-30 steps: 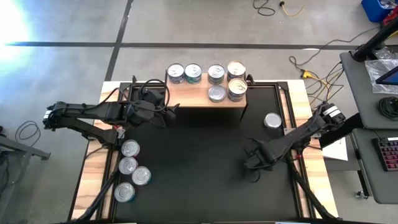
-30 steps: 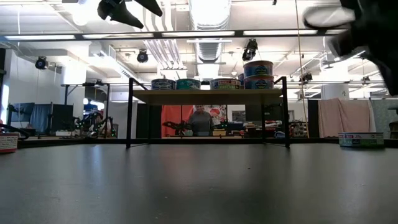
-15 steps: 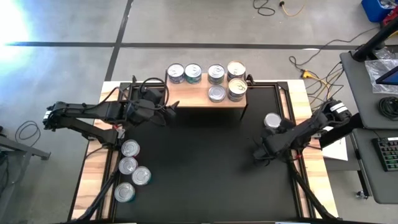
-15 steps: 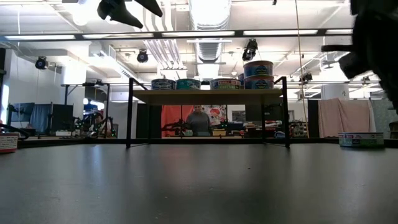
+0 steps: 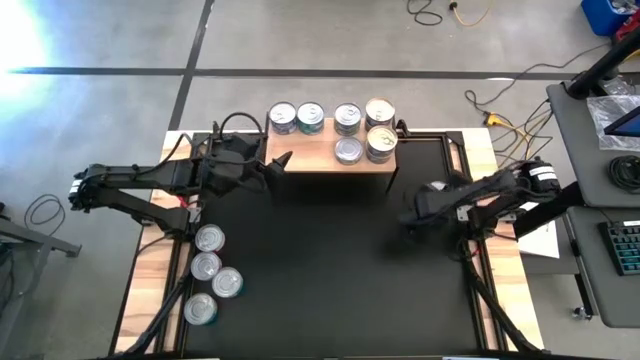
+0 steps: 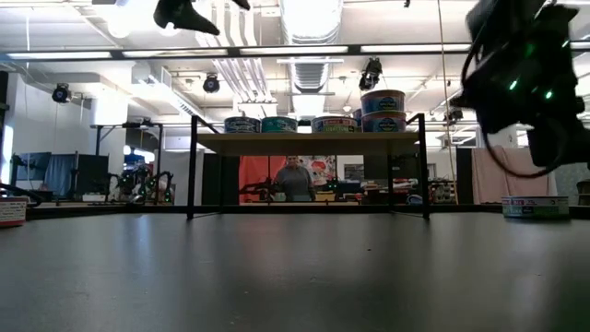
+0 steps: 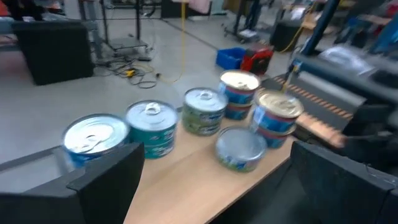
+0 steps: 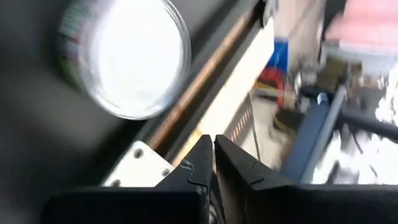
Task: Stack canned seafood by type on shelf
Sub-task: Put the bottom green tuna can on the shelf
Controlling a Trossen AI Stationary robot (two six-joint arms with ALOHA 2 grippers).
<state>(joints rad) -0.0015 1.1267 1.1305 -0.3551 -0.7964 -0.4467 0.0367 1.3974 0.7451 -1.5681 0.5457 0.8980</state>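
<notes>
The shelf, with a light wood top on thin black legs, stands at the mat's far edge. Several tins of canned seafood sit on it, two of them in stacks. My left gripper hovers open, high off the shelf's left end, facing those tins. Another tin lies flat on the mat at the right. My right gripper is shut, above and just short of that tin, slanting down; its arm hides the tin from above.
Several more tins lie in a row on the mat along its left side. The mat's wood and metal rim runs just beyond the lone tin. The black mat spreads between the arms. A person shows far behind the shelf.
My right gripper has swung from the mat's middle right toward the far edge and the lone tin, sinking and rolling as it went. My left gripper has turned a little toward the shelf and stays open.
</notes>
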